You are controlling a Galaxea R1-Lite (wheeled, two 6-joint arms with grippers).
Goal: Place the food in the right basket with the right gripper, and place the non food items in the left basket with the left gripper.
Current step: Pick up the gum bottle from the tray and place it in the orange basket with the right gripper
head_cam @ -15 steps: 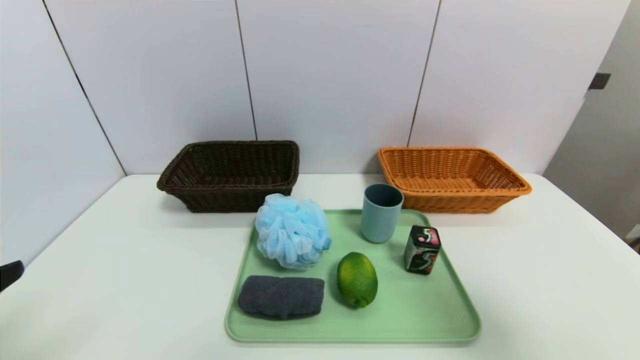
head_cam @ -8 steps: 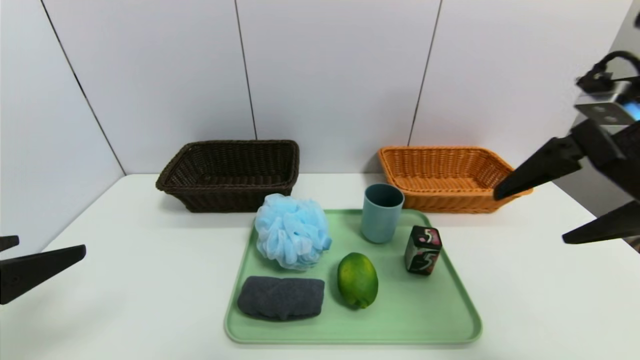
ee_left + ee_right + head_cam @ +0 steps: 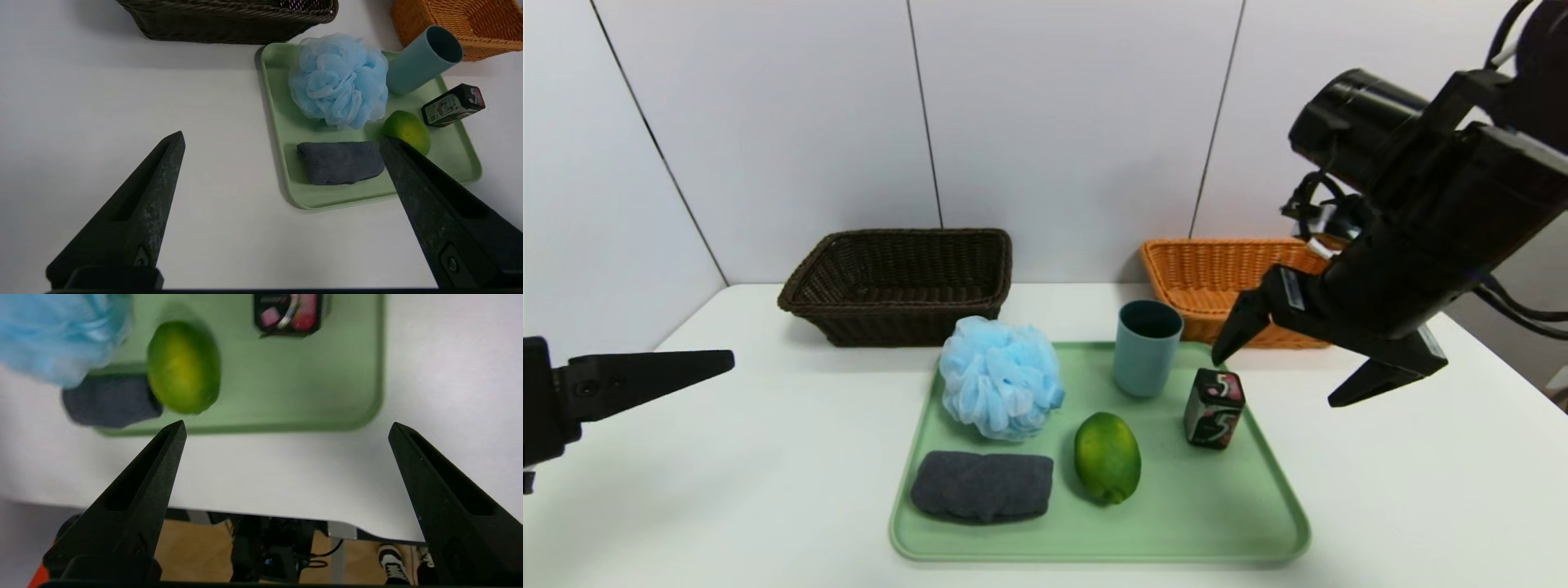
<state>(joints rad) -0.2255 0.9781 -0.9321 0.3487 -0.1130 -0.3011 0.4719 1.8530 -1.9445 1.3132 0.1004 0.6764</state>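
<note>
On the green tray (image 3: 1241,531) lie a green fruit (image 3: 1107,457), a black box with "5" marks (image 3: 1214,408), a light-blue bath puff (image 3: 1001,377), a teal cup (image 3: 1146,347) and a folded grey towel (image 3: 982,486). Behind it stand the dark brown basket (image 3: 898,282) and the orange basket (image 3: 1209,282), which my right arm partly hides. My right gripper (image 3: 1275,380) hangs open in the air just right of the box, holding nothing. My left gripper (image 3: 280,136) is open over the bare table left of the tray, with one finger (image 3: 645,377) showing at the head view's left edge.
The white table (image 3: 768,457) runs wide to the left and right of the tray. A white panelled wall rises close behind both baskets. The right wrist view shows the table's near edge (image 3: 286,516) with the floor and the robot's base below.
The right arm has swung in from the right edge, and its open gripper now hangs beside the black box. The left finger has moved farther in from the left. The objects have not moved.
</note>
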